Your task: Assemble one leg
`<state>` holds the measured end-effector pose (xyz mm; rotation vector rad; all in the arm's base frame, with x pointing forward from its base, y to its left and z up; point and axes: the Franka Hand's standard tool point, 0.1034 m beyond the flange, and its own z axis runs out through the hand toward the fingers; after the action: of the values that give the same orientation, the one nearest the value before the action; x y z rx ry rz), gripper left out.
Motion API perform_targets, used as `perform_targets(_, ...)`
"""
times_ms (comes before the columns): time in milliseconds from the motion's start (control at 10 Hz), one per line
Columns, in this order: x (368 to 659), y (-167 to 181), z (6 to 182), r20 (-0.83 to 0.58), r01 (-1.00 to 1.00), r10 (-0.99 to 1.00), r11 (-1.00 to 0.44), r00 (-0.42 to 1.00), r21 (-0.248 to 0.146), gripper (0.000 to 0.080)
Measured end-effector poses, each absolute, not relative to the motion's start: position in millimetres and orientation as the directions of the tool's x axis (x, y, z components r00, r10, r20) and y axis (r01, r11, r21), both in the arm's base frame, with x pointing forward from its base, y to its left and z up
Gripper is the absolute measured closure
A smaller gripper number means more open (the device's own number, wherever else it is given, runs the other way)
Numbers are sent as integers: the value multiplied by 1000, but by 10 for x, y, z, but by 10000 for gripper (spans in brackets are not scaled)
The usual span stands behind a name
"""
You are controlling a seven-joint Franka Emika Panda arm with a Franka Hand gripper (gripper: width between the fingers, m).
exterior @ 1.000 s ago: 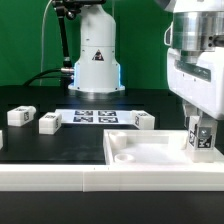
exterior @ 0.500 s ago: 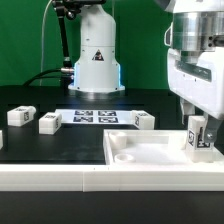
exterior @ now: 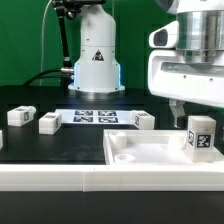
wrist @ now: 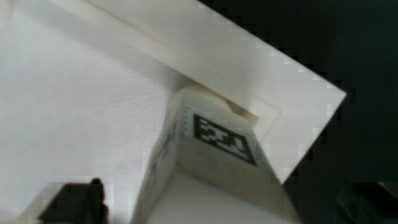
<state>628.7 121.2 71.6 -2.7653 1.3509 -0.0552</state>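
Note:
A white leg (exterior: 201,137) with a black-and-white tag stands upright in the corner of the large white panel (exterior: 145,152) at the exterior view's right. My gripper (exterior: 198,110) is just above it, open, its fingers apart from the leg. In the wrist view the leg (wrist: 222,140) stands in the panel's corner (wrist: 107,90), and a dark fingertip (wrist: 75,200) shows to one side, clear of the leg. Four more legs lie on the black table: one (exterior: 19,116) cut off at the far left edge, two at the left, and one beside the marker board.
The marker board (exterior: 95,117) lies flat at mid-table in front of the robot base (exterior: 96,60). A white ledge (exterior: 60,178) runs along the table's front edge. A green backdrop stands behind.
My gripper has let go of the leg. The leg stays standing in the panel's corner.

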Motion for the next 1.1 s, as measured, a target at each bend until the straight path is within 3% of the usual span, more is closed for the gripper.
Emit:
perform_targets(600, 6261, 1298, 705, 39, -370, -372, -927, 927, -51, 150)
perform_targets(1100, 6276, 1238, 715, 56, -49, -51, -998, 997, -32, 150)
